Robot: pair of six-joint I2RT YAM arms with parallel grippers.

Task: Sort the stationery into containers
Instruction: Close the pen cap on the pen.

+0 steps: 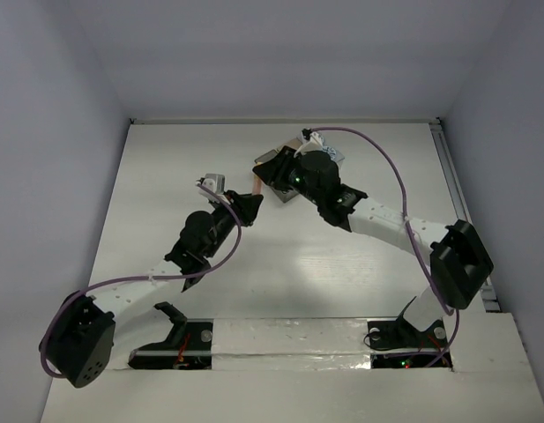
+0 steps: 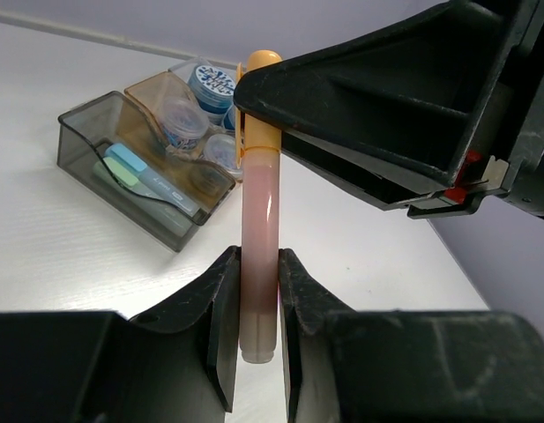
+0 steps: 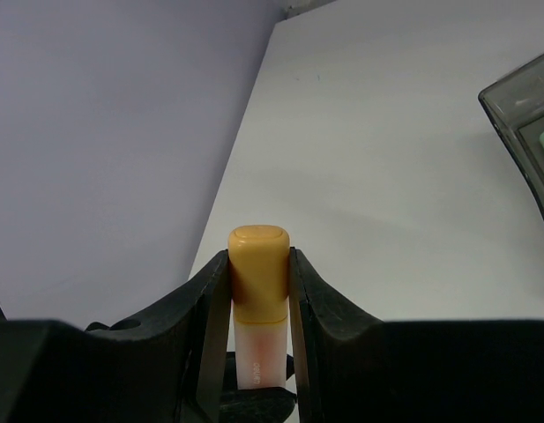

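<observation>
Arms: left arm [image 1: 197, 238] and right arm [image 1: 377, 220], with black joint housings and white links.
Cables: a purple cable [image 1: 391, 163] loops along each arm.
Lights: small green lights [image 1: 297, 181] on the joints.
Fingers [image 2: 220, 335]: matte black wedges.
Marking: red tab [image 2: 457, 189] at 3 o'clock in the left wrist view.
Bases [image 1: 399, 335]: black, at 6 o'clock in the top view.

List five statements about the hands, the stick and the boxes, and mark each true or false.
1. The left hand and the right hand grip one pink stick. True.
2. The right hand holds it by the orange cap. True.
3. The grey box is empty. False: pastel sticks lie in it.
4. The patterned rolls are in the grey box. False: they sit in the tan box and the clear box.
5. The left hand is open. False: it is shut on the pink stick.
</observation>
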